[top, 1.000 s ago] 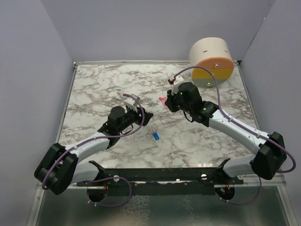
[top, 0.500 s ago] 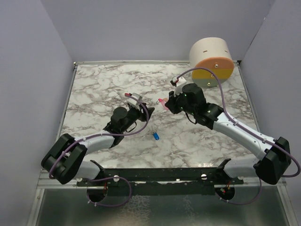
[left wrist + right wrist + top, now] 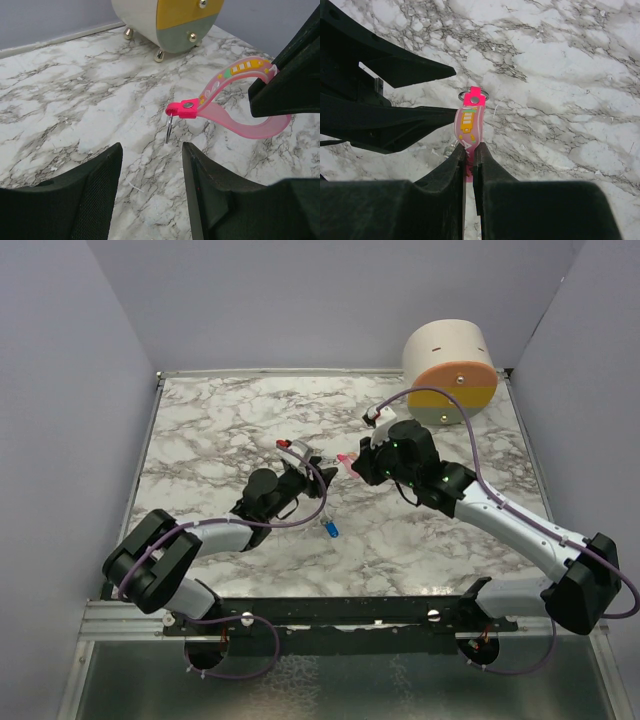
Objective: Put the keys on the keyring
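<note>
We see the right gripper pinched shut on the pink strap of the keyring, with the silver ring hanging down. The left gripper stands about half open and empty, facing the ring without touching it. The blue key lies on the marble table near the left gripper.

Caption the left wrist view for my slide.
Open left hand faces the pink-tagged keyring pinched in the right hand above the marble table.
</note>
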